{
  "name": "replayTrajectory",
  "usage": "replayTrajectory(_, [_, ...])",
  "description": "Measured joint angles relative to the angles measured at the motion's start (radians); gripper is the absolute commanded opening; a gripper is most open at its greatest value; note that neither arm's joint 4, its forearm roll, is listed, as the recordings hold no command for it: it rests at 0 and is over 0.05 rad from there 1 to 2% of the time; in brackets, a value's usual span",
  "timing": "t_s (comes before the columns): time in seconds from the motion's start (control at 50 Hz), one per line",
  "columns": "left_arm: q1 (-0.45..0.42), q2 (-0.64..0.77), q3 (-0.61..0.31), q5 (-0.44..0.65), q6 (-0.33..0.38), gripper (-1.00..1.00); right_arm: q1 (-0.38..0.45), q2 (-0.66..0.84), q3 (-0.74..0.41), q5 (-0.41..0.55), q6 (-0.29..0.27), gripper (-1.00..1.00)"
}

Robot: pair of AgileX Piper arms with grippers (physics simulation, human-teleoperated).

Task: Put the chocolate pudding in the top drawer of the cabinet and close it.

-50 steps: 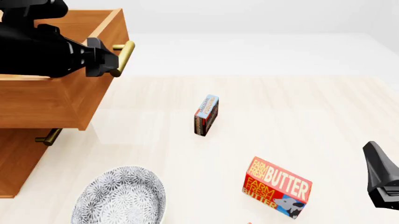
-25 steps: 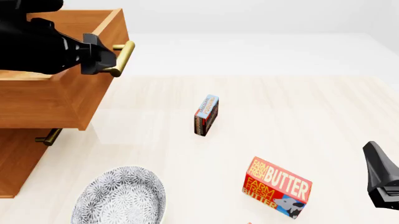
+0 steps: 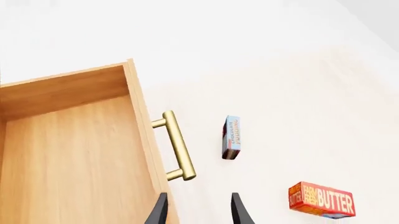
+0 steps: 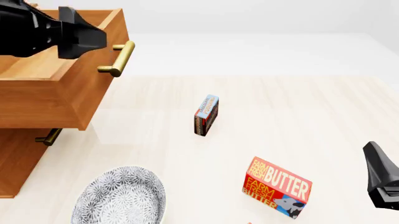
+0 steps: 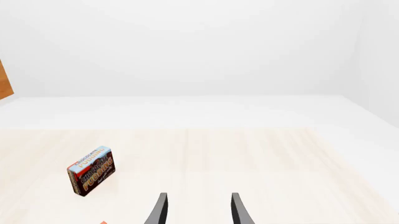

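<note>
From the front we see the cabinet (image 4: 18, 158) at nine o'clock with its top drawer (image 4: 56, 100) pulled out, brass handle (image 4: 118, 58) facing the table. A lower handle (image 4: 47, 137) shows beneath it. Only this view shows the patterned bowl (image 4: 121, 198) at seven o'clock, and the pudding box (image 4: 206, 115) stands on a narrow edge near the middle of the table (image 4: 324, 116), well apart from the drawer and from the butter box (image 4: 277, 187) at five o'clock.

The left wrist camera looks down into the drawer, showing a bare wooden floor which the front view hides behind the arm. There we also see the left claw (image 3: 198, 210) with its two fingers spread apart and holding nothing, just beside the handle's end. The pudding box (image 3: 232, 137) and butter box (image 3: 321, 200) lie beyond.

The right wrist camera gives us the printed face of the pudding box (image 5: 91, 171), and the right claw (image 5: 198, 210) spread wide, gripping nothing.

In the front view the left arm (image 4: 44, 30) reaches in above the drawer at ten o'clock; the right arm (image 4: 381, 179) sits low at four o'clock, away from every box
</note>
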Motion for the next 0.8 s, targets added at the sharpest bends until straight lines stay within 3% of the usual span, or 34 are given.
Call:
replayTrajectory(0.18, [-0.036,-0.087,-0.027,0.01,0.067,1.0,0.0,0.001,0.0,-0.001,0.0,1.0])
replayTrajectory(0.46, [-0.113,-0.211,0.01,-0.013,0.153,1.0,0.0,0.002,0.0,-0.002,0.0,1.0])
replayTrajectory(0.8, [-0.218,-0.367,0.116,-0.095,0.245,1.0,0.0,-0.001,0.0,0.0,0.0,1.0])
